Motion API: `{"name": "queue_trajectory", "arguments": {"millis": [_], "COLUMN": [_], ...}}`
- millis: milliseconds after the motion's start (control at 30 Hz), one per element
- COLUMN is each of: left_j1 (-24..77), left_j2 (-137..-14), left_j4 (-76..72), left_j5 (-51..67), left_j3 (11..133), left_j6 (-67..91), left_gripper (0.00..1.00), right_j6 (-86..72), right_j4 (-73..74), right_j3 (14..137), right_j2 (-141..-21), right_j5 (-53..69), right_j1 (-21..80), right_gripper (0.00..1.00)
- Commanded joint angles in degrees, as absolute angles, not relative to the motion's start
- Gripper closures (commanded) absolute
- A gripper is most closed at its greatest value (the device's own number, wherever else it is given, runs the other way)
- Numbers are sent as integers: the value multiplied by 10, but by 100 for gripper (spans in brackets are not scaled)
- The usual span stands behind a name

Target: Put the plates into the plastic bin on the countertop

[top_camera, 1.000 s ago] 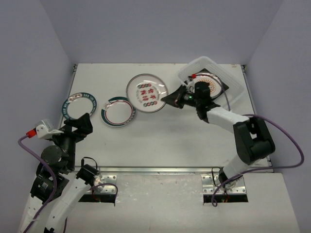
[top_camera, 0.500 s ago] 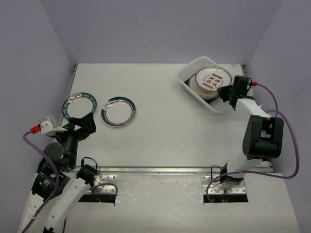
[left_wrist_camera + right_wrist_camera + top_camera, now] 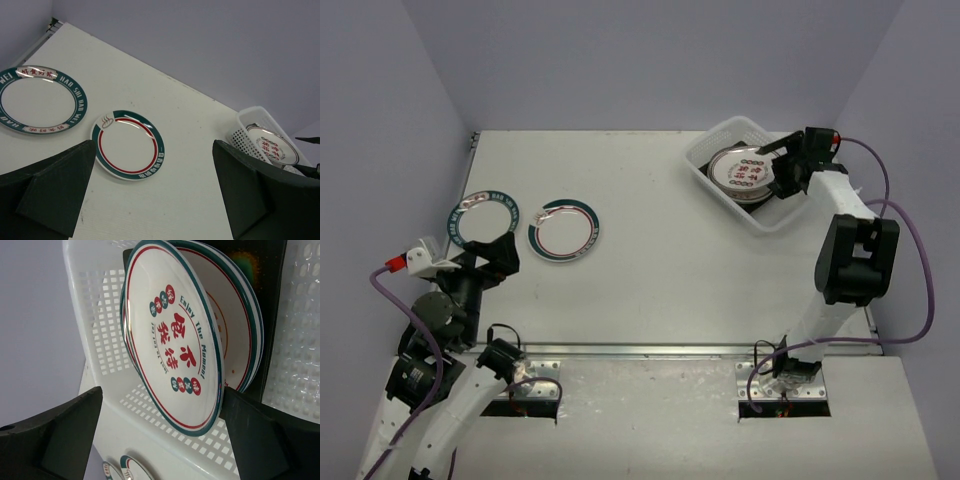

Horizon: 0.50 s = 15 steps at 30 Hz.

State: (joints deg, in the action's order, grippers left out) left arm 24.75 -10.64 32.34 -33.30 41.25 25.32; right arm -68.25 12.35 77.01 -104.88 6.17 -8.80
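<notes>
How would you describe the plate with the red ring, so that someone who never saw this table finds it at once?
On the countertop, look at the left half, far from the plastic bin. Of the two round plates there, the red-ringed plate lies nearer the middle. It has a thin red ring inside its teal rim; the left plate has only a broad lettered teal band.

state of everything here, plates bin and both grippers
translucent white plastic bin: holds stacked plates
round white red-character plate: tilted atop that stack
round lettered teal-rim plate: flat on white countertop, outside bin
round teal-and-red-rim plate: flat, outside bin
left gripper: open, empty
right gripper: open, empty, at bin
</notes>
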Motion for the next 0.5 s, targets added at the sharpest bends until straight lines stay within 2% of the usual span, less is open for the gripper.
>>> {"name": "queue_trajectory", "arguments": {"millis": [0,200,267,467], "left_j1": [242,242,241,242], "left_j2": [-117,-126,-129,-135], "left_j4": [297,296,296,296], "left_j5": [-324,-321,-320,-321], "left_j3": [415,415,415,415], "left_j6": [243,242,241,242], "left_gripper": [0,0,0,0], "right_j6": [-627,-587,-573,-492], "right_j4": [199,205,185,220], "right_j3": [805,782,777,865], "right_j2": [-1009,-967,-961,-987], "right_j5": [54,65,105,158], "right_j1": [-76,-55,-47,-1], "right_gripper": [1,1,1,1]}}
